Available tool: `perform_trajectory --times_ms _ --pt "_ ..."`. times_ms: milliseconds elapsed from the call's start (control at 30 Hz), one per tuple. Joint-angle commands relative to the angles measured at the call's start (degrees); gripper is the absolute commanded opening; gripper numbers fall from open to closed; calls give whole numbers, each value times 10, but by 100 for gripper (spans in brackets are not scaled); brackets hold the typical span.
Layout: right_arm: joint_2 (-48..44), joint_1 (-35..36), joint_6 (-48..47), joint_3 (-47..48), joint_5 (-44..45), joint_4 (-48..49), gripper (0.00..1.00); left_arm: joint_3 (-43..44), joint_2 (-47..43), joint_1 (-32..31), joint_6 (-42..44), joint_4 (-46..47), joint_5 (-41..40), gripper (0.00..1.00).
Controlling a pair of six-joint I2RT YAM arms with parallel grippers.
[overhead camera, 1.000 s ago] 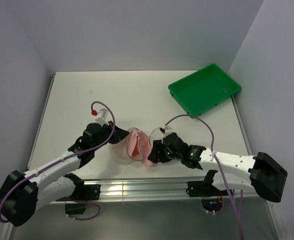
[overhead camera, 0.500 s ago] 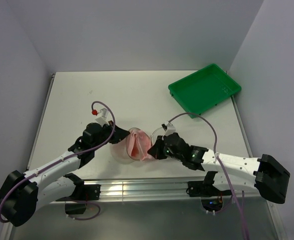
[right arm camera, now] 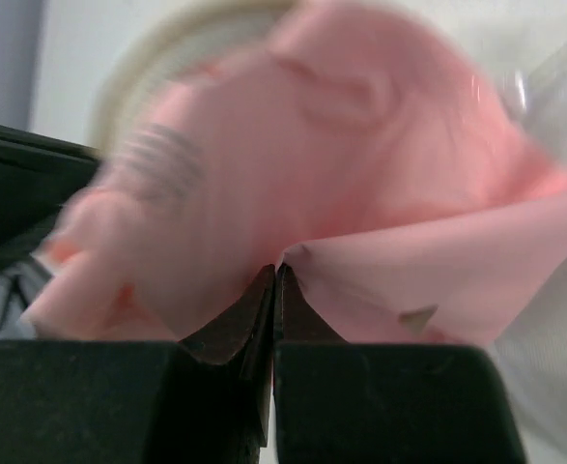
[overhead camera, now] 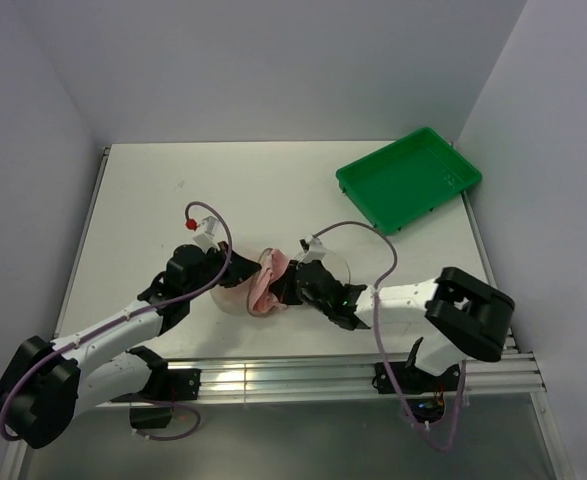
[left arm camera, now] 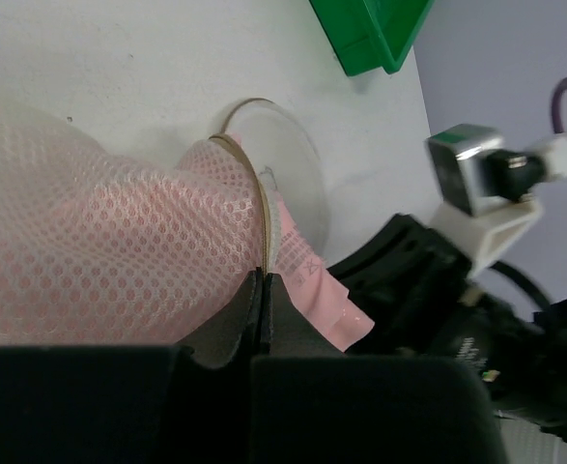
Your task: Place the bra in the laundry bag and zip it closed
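Near edge of table (overhead camera: 273, 180) — left gripper (left arm camera: 264, 280) clamped on laundry bag (left arm camera: 90, 232) rim; right gripper (right arm camera: 276, 275) pinching bra (right arm camera: 360, 145) — bunched at bag's mouth.

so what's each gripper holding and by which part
The left gripper pinches the laundry bag at its rim; the right gripper pinches the bra by a fold of its fabric.

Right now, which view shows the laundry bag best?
Left wrist: the laundry bag is large in the frame, mesh and rim sharp. Top external shows it small and partly hidden; right wrist shows only a blurred rim behind the bra.
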Motion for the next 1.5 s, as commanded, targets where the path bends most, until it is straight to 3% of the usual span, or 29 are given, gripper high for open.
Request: perform_trajectory --times_ms 0,300,467,533,700,900,1067,1133,1167,1267,1467 --pt "50 20 28 18 30 75 0 11 1 0 -3 33 26 0" --pt "78 47 43 20 71 80 0 0 18 -1 -22 65 42 0" --pt "46 49 47 16 121 85 0 6 -7 -1 -3 19 14 1" --pt "50 49 33 37 121 61 0 16 -21 -1 7 -2 4 4" --pt "63 50 -6 55 86 39 0 47 -58 -7 34 -59 -16 0" --pt "112 46 -46 157 59 -64 0 44 -47 -14 11 -27 28 0" --pt "121 43 -40 135 62 -26 1 24 -33 -14 0 -5 27 0" --pt "108 43 -37 108 66 -8 13 20 -27 -14 -2 -3 21 0" --pt "98 43 -37 101 70 -8 27 20 -26 -15 3 -6 7 0" --pt "84 32 -33 78 50 -13 49 21 -30 -14 11 -26 -18 0" --pt "-23 30 -26 19 30 -51 78 25 -33 -14 37 -56 -60 0"
